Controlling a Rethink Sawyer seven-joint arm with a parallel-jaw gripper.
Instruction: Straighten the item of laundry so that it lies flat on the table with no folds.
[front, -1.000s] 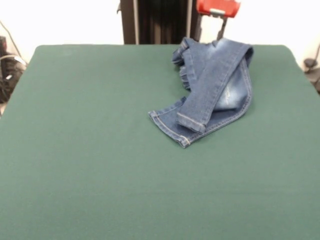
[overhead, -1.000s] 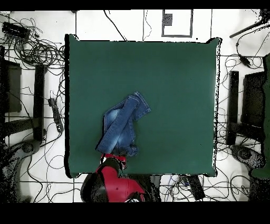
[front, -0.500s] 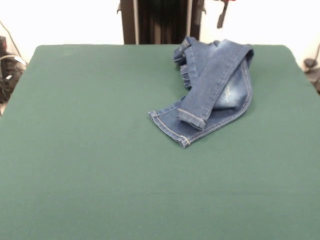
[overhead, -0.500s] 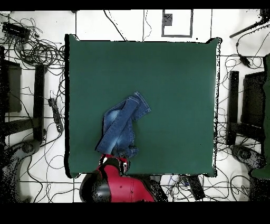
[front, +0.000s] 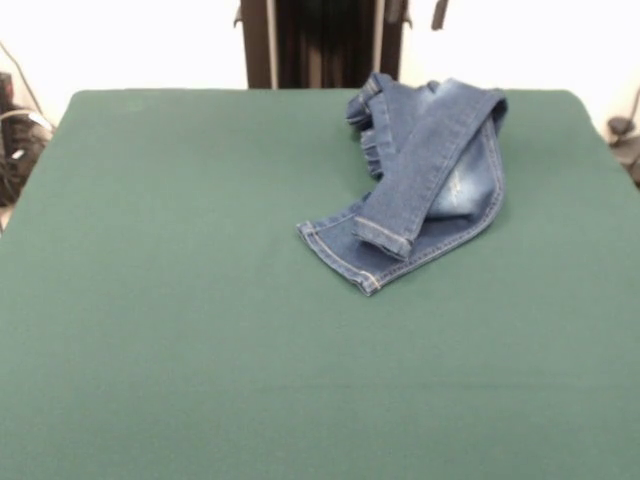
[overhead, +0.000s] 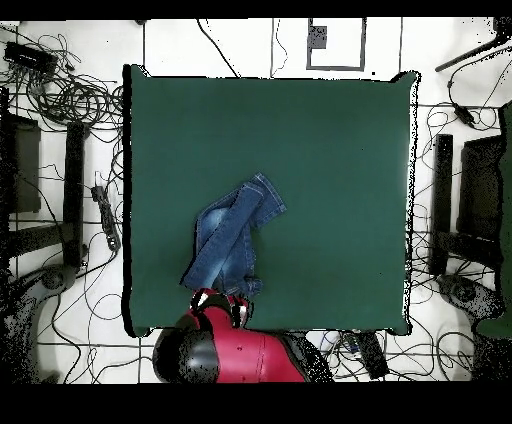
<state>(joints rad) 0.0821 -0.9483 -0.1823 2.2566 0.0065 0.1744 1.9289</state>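
The blue denim jeans (front: 430, 170) lie crumpled on the dark green table (front: 180, 300), near its far right edge. One leg is folded across the other, with both hems toward the middle and the waist bunched at the far edge. In the overhead view the jeans (overhead: 232, 238) lie near the table's (overhead: 330, 150) bottom edge, left of centre. My gripper (front: 421, 10) shows only its tips at the top edge, open and empty, low beside the waist end. In the overhead view it (overhead: 220, 303) hangs just past the jeans at the table's edge.
The black pedestal (front: 320, 45) stands behind the table's far edge. The red arm (overhead: 235, 352) sits below the table in the overhead view. Cables (overhead: 70, 95) and dark stands (overhead: 440, 205) surround the table on the floor.
My gripper has risen from just above the jeans' waist end to the top edge of the front view. The jeans have not moved.
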